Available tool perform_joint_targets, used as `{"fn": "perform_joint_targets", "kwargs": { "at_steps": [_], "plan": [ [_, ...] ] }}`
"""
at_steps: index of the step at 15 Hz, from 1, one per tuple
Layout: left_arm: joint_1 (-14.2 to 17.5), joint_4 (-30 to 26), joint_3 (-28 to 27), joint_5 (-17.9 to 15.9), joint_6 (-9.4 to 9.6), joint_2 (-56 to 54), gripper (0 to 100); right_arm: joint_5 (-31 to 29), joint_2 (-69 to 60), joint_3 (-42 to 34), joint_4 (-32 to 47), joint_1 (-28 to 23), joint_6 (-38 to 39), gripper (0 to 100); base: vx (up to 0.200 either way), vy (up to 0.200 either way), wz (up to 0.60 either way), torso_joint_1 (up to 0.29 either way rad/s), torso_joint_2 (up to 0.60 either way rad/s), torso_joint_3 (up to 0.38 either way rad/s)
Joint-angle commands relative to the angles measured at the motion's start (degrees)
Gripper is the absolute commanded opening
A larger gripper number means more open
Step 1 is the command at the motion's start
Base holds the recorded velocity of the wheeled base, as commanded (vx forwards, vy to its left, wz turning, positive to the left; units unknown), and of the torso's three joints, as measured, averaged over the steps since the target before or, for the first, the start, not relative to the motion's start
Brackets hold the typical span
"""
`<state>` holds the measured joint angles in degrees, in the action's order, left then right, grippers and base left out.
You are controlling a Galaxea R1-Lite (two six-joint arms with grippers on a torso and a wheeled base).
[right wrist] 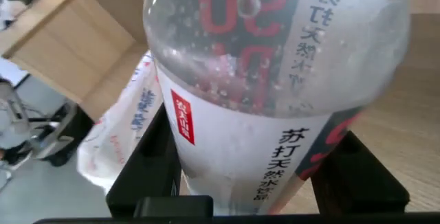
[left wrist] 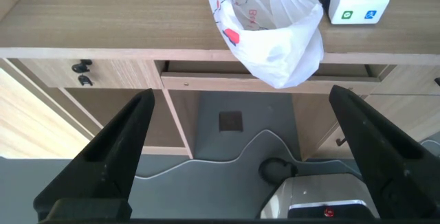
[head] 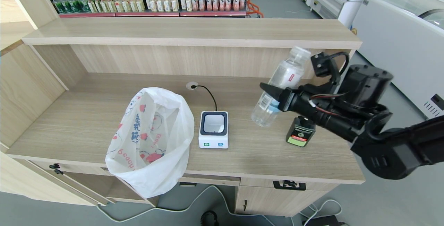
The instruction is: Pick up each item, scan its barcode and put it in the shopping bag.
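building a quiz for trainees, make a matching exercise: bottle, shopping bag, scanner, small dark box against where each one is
1 bottle
2 shopping bag
3 scanner
4 small dark box

a standing on the counter, right of the scanner
b held in the right gripper, off the counter
c drooping over the counter's front edge
d on the counter between bag and box

Pairs: 1-b, 2-c, 3-d, 4-a

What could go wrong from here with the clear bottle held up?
1. The small dark box with the green label stands just below the right gripper; a low sweep could topple it.
2. The white printed plastic bag sags over the wooden counter's front edge; the clear plastic bottle, dropped in, might drag it off.
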<state>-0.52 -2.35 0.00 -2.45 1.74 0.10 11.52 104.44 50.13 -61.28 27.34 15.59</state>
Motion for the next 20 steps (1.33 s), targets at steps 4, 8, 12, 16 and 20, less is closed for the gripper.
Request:
{"fn": "perform_joint_targets", "kwargs": {
  "at_steps": [4,8,12,16,20],
  "plan": [
    [0.0,-0.02,0.0,-0.01,-0.07,-0.01,100,20.12,-22.79,-3.55,9.16,-0.8,10.25,0,0.0,0.0,0.0,0.0,0.0,0.0],
    [0.0,-0.02,0.0,-0.01,0.01,-0.01,100,29.0,-31.31,-3.55,13.29,3.24,20.71,0,0.0,0.0,0.0,0.0,0.0,0.0],
    [0.0,-0.02,0.0,-0.01,0.01,-0.01,100,36.47,-34.39,-4.16,14.0,3.86,22.73,0,0.0,0.0,0.0,0.0,0.0,0.0],
    [0.0,-0.02,0.0,-0.01,0.01,-0.01,100,41.92,-36.32,-5.48,13.73,4.56,26.33,0,0.0,0.0,0.0,0.0,0.0,0.0],
    [0.0,-0.02,0.0,-0.01,-0.07,-0.01,100,42.01,-36.85,-7.94,14.0,4.12,22.99,0,0.0,0.0,0.0,0.0,0.0,0.0]
  ]
}}
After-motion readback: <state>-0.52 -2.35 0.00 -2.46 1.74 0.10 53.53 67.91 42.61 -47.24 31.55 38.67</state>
